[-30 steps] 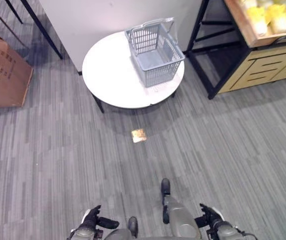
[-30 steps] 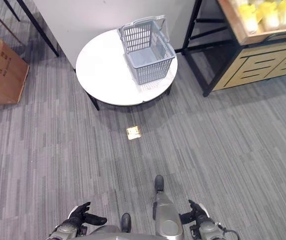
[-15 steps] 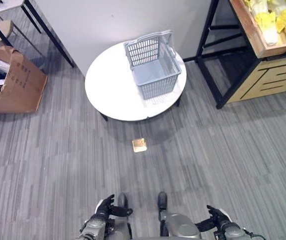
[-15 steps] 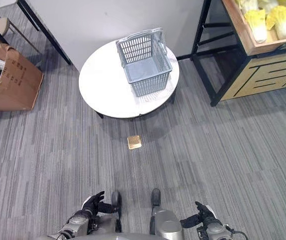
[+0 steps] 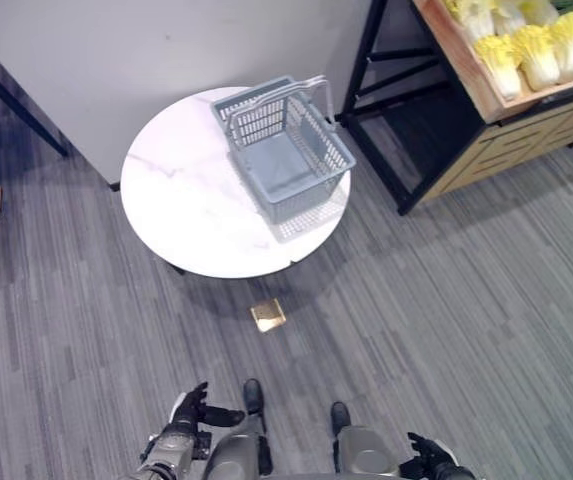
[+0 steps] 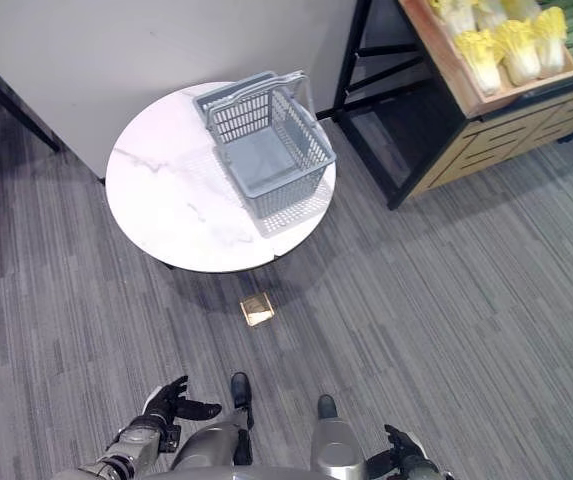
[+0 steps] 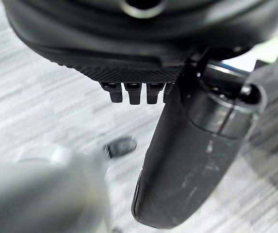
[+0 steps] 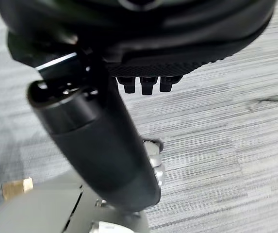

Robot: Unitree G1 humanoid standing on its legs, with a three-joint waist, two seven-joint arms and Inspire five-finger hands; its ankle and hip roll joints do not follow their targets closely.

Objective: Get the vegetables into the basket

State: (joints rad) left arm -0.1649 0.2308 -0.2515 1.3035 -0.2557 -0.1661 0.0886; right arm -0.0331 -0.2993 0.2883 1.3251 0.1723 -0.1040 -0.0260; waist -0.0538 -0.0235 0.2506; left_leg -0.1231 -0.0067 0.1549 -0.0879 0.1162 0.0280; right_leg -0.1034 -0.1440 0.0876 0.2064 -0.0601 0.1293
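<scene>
The pale yellow-green leafy cabbages (image 5: 518,55) lie in a wooden crate-like shelf (image 5: 466,80) at two o'clock, well apart from the empty grey plastic slatted basket (image 5: 284,150), which sits with its handle raised toward the one o'clock edge of the round white marble-look table (image 5: 186,215) at twelve o'clock. The left hand (image 6: 171,403) at seven o'clock and the right hand (image 6: 398,461) at five hang low with relaxed, uncurled fingers, empty. The likeliest trouble, I judge, is a bump against the black metal rack frame (image 5: 366,60) between table and shelf, or a bulky cabbage slipping from an uncertain hold.
</scene>
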